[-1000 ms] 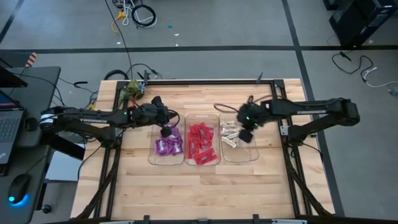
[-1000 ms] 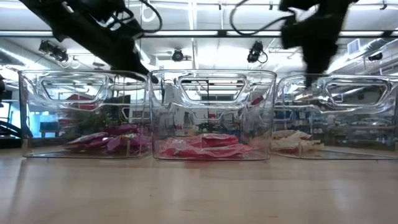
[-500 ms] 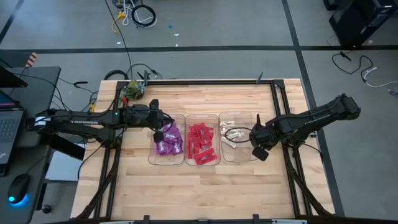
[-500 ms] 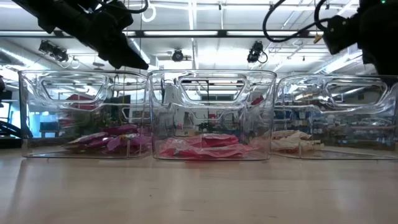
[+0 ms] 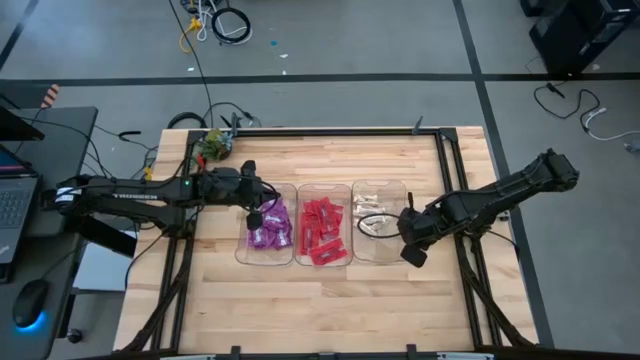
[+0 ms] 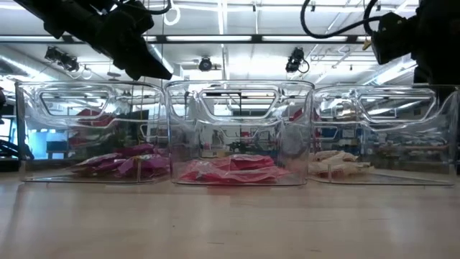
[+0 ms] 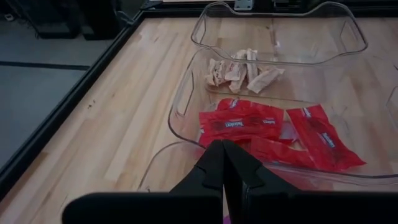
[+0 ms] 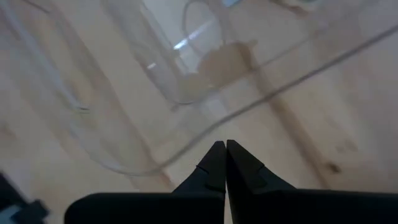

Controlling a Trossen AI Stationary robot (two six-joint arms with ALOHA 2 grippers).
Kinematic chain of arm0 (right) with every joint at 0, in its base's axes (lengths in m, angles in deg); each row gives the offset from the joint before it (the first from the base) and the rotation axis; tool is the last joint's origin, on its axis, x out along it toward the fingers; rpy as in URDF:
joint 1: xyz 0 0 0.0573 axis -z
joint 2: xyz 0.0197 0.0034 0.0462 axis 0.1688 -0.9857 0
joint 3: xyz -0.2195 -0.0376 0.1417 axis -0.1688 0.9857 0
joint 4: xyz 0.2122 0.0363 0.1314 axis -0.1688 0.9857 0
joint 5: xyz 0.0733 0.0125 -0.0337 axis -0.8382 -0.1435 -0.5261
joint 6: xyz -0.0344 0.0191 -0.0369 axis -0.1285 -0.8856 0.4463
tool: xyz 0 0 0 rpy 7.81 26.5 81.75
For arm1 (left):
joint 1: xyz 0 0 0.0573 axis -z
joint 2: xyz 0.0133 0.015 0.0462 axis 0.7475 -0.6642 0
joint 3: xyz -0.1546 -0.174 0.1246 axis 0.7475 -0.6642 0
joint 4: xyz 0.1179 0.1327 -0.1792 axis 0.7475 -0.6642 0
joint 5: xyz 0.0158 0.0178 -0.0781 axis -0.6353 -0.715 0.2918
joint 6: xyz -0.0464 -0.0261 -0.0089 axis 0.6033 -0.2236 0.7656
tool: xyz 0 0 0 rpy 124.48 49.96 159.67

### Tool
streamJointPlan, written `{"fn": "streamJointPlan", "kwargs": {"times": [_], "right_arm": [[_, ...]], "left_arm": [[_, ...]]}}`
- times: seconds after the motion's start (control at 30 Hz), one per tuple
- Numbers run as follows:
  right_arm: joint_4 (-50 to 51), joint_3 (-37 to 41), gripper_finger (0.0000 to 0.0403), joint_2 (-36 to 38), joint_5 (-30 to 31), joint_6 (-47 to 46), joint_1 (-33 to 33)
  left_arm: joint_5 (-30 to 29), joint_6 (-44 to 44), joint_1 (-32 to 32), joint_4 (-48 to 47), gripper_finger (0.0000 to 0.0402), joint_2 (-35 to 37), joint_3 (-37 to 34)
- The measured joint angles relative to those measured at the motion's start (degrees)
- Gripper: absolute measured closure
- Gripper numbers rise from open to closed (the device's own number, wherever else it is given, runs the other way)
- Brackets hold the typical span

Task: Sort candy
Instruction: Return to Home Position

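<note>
Three clear bins stand in a row on the wooden table. The left bin holds purple candy, the middle bin holds red candy, and the right bin holds cream candy. My left gripper is shut and empty above the far right part of the purple bin; its wrist view looks over the red candy and cream candy. My right gripper is shut and empty, outside the right bin at its near right corner. My right gripper's shut fingertips stand against the outer wall of the right bin near its near right corner. They come from the table's right side, slanting down. The bin rests flat on the table. My left gripper touches nothing.
Bare wood lies in front of the bins and behind them. A black frame runs round the table. A small cluttered thing sits at the far left corner.
My right gripper has left the cream bin and gone toward the table's right and near edges, coming down outside that bin's near right corner. The row of three bins has then slid a little toward the table's left. My left gripper has drawn slightly left.
</note>
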State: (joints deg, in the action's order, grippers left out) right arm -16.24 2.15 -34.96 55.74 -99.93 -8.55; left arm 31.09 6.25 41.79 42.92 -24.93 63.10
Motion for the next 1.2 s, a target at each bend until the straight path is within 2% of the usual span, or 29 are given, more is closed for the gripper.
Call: {"fn": "streamJointPlan", "kwargs": {"times": [0.1, 0.27, 0.37, 0.5, 0.63, 0.83, 1.0, 1.2], "right_arm": [[2.7, 0.0, 0.0403, 1.8, 3.8, 1.2, -0.8], [0.4, 0.0, 0.0403, 7.0, 14.6, 9.8, -1.2], [-7.4, 1.3, 0.0403, 10.1, 20.8, 19.6, -0.1], [-23.1, 5.9, 0.0403, 13.4, 22.3, 34.4, 4.0], [-38.4, 11.2, 0.0403, 15.9, 17.6, 47.6, 10.3], [-60.0, 19.3, 0.0403, 18.5, 4.0, 60.3, 21.0], [-66.5, 24.6, 0.0403, 19.4, -1.9, 62.1, 28.8], [-68.7, 29.5, 0.0403, 26.5, -4.0, 62.1, 32.2]], "left_arm": [[1.1, 0.0, -0.4, 0.5, 0.0401, 0.0, 0.0], [8.4, 0.0, -1.8, 7.4, 0.0401, 0.0, -1.6], [12.9, -0.1, -3.2, 13.1, 0.0401, 0.0, -3.5], [16.5, -1.6, -5.6, 17.5, 0.0401, 0.0, -4.5], [19.9, -3.0, -8.2, 23.0, 0.0401, -0.1, -5.8], [23.0, -5.4, -11.7, 26.6, 0.0401, -0.5, -7.7], [24.5, -7.8, -13.6, 27.0, 0.0401, -0.5, -7.8], [26.5, -9.0, -16.0, 27.0, 0.0401, -0.5, -7.8]]}}
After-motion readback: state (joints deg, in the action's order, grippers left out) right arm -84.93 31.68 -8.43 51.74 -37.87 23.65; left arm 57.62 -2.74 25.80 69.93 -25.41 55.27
